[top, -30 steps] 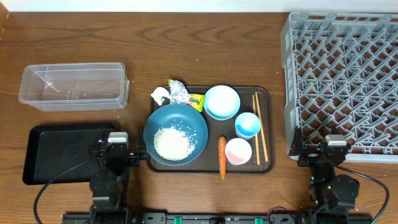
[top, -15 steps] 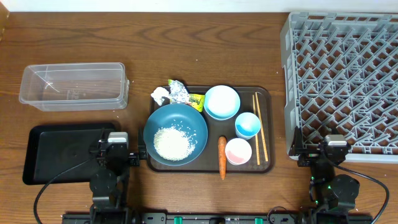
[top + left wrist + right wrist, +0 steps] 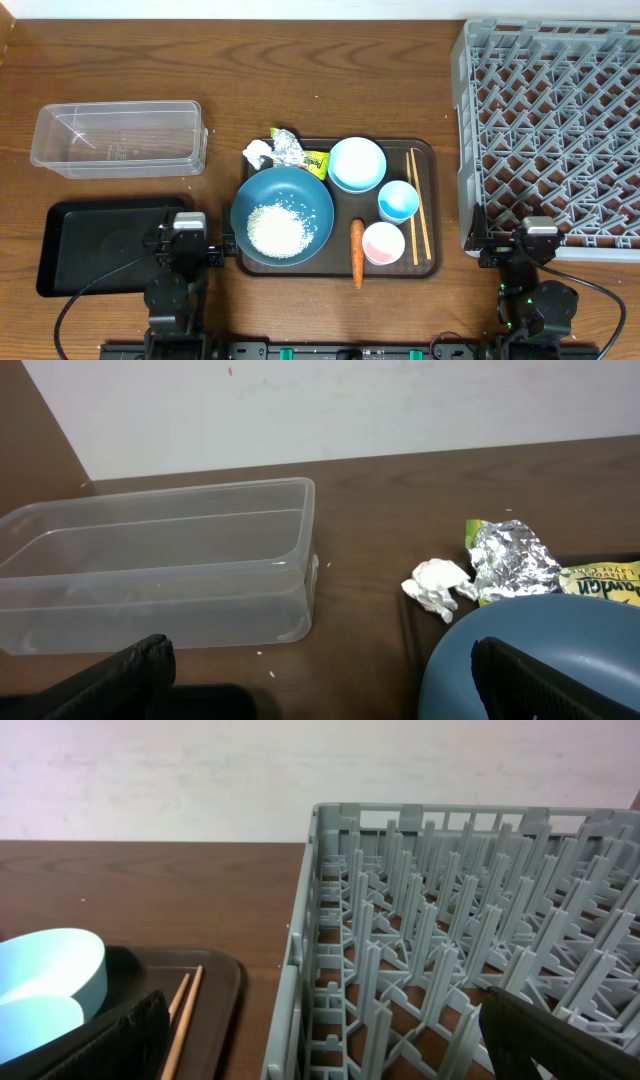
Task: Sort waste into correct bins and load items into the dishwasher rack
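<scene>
On the brown tray (image 3: 432, 268) sit a dark-blue bowl (image 3: 283, 215) holding white rice (image 3: 277, 229), a light-blue bowl (image 3: 357, 164), a blue-inside cup (image 3: 398, 201), a pink-inside cup (image 3: 383, 243), a carrot (image 3: 357, 252) and chopsticks (image 3: 417, 204). Tissue (image 3: 257, 152), foil (image 3: 288, 149) and the snack packet (image 3: 317, 161) lie at its back left. The clear tub (image 3: 118, 137) and black tray (image 3: 95, 243) are at left, the grey rack (image 3: 552, 130) at right. My left gripper (image 3: 320, 680) is open, empty, raised by the black tray. My right gripper (image 3: 320, 1040) is open, empty, at the rack's front corner.
In the left wrist view the clear tub (image 3: 160, 570), tissue (image 3: 437, 586), foil (image 3: 512, 560) and bowl rim (image 3: 530, 650) lie ahead. A few loose rice grains (image 3: 265, 654) lie on the wood. The right wrist view shows the rack wall (image 3: 300, 980) and chopsticks (image 3: 182, 1005).
</scene>
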Motion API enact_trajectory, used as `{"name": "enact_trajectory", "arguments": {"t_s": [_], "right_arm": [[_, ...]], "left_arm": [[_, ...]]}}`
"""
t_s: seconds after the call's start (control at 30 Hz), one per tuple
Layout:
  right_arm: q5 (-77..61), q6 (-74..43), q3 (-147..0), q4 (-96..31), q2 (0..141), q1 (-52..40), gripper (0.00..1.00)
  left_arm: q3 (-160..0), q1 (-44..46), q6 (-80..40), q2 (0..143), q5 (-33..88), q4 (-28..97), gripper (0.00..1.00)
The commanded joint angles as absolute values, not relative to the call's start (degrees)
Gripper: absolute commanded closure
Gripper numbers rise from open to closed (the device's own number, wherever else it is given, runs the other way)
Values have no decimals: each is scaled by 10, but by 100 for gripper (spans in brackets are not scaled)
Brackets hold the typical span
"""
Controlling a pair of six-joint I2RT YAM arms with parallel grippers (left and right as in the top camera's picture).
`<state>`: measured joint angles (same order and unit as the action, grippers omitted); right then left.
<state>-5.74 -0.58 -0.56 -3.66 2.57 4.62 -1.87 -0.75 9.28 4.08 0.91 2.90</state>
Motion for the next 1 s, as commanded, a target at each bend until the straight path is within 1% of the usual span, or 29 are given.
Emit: {"name": "enact_trajectory", "arguments": {"t_s": [0.0, 0.17, 0.23, 0.37, 0.57, 0.8, 0.87, 0.97], "right_arm": [[-58, -1, -3, -37, 26, 43, 1], [-58, -1, -3, -37, 26, 43, 1], [-58, -1, -3, -37, 26, 43, 1], [-58, -1, -3, -37, 26, 43, 1], [-58, -1, -3, -37, 26, 43, 1], [-58, -1, -3, -37, 26, 43, 1], [-58, -1, -3, -37, 26, 43, 1], [-58, -1, -3, -37, 26, 43, 1]], "left_arm": [[-2, -10, 98, 41, 0, 41, 2], [-2, -10, 98, 41, 19, 29, 2], [-2, -10, 98, 41, 81, 24, 2], [-2, -10, 96, 41, 167, 22, 2], [-2, -10, 83, 41, 355, 16, 2], [-2, -10, 83, 41, 563, -48, 2], [-2, -10, 83, 40, 604, -60, 2], [-2, -10, 83, 40, 615, -55, 2]]}}
